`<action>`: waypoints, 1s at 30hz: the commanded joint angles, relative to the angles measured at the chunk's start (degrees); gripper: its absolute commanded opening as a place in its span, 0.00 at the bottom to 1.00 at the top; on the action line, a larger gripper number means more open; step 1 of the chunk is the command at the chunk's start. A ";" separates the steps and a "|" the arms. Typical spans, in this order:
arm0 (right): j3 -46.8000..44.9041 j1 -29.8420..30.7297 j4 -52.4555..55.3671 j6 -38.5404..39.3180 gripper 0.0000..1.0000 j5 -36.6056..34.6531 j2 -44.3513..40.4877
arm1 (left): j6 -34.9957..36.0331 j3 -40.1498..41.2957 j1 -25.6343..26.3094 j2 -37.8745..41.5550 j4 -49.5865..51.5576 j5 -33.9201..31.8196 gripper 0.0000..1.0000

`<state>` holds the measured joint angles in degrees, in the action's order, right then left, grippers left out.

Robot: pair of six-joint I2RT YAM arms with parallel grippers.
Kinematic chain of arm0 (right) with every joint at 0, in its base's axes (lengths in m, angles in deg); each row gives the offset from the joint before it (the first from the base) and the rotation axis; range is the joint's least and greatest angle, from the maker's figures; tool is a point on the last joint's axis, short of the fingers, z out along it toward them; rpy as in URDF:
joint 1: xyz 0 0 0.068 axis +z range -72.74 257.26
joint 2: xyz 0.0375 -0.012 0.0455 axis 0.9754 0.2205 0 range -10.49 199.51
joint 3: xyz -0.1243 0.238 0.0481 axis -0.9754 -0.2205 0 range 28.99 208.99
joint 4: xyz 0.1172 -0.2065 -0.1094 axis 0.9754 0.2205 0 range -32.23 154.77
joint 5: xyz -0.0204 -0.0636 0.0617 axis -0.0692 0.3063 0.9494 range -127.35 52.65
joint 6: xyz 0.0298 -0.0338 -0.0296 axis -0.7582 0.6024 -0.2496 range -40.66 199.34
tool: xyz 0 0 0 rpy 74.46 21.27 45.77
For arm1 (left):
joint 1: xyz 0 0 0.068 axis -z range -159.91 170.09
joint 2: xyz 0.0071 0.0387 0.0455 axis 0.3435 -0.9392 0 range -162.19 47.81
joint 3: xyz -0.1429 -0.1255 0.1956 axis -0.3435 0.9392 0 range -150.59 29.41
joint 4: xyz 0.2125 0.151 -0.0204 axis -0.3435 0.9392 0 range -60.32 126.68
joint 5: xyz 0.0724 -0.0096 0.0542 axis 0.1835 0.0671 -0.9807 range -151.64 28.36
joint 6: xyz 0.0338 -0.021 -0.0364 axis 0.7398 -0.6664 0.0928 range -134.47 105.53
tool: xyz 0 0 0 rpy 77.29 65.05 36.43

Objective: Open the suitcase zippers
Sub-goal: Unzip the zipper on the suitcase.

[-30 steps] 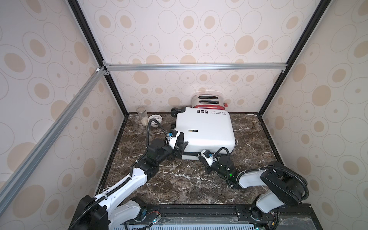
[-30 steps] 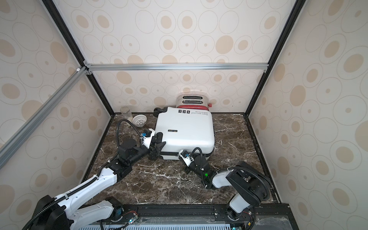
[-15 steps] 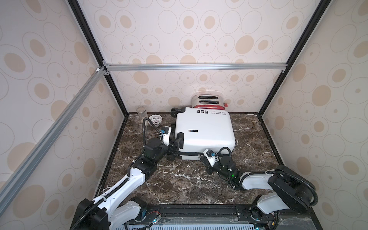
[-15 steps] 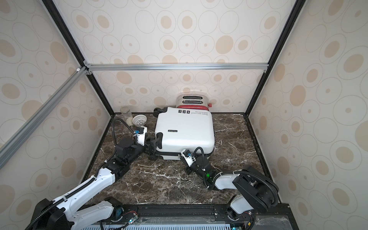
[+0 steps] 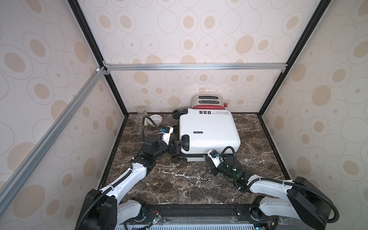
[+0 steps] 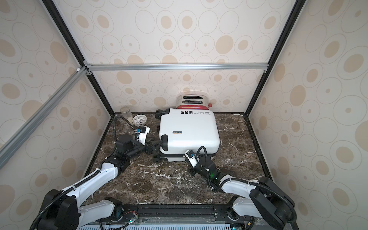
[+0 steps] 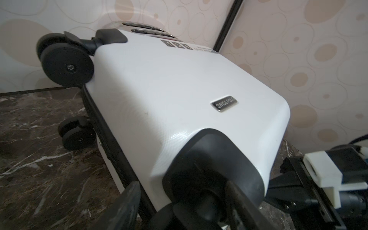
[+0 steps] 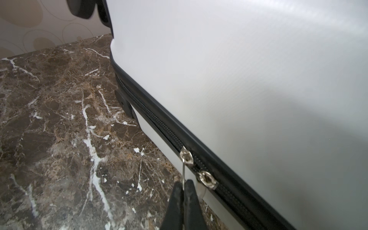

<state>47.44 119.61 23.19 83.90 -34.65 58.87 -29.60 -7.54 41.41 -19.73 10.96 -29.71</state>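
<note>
Right gripper [image 8: 184,186] is pinched tight on the thin metal tab of a silvery zipper pull [image 8: 186,157]. A second slider [image 8: 207,179] sits just beside it on the black zippers [image 8: 151,119] along the near side seam. Left gripper [image 5: 176,148] has its jaws apart, astride the black caster [image 7: 201,205] at the near wheel-end corner of the white suitcase [image 5: 207,131], which lies flat at the back middle of the marble tabletop [image 5: 189,183], just in front of a red toaster [image 5: 208,101].
</note>
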 commanded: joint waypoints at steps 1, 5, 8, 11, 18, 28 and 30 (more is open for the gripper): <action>0.09 0.86 1.19 1.86 0.00 2.57 -1.51 | 2.01 0.11 2.45 -1.73 1.04 7.69 0.63; 1.24 2.11 0.60 2.29 0.00 2.75 -0.17 | 1.01 0.54 3.23 -2.46 -1.36 7.88 0.63; 2.55 3.25 -1.08 2.31 0.00 3.08 1.73 | 0.26 0.56 3.72 -2.85 -2.89 7.66 0.63; 4.43 4.62 -3.43 2.41 0.00 3.02 4.23 | -0.25 0.62 4.12 -3.16 -4.03 7.51 0.63; 9.75 8.08 -10.67 1.70 0.00 2.59 12.18 | -0.95 0.40 5.42 -4.24 -5.83 7.17 0.63; 12.62 11.18 -21.71 -1.53 0.00 -0.31 20.55 | -5.45 1.85 5.34 -0.58 -6.40 -0.35 0.69; 12.34 11.26 -22.02 -1.65 0.00 -1.42 20.23 | -7.29 3.02 4.64 2.59 -5.06 -4.33 0.69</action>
<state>58.79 129.88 9.09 82.72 -35.66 79.49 -33.71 -5.53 45.67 -20.92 5.16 -29.85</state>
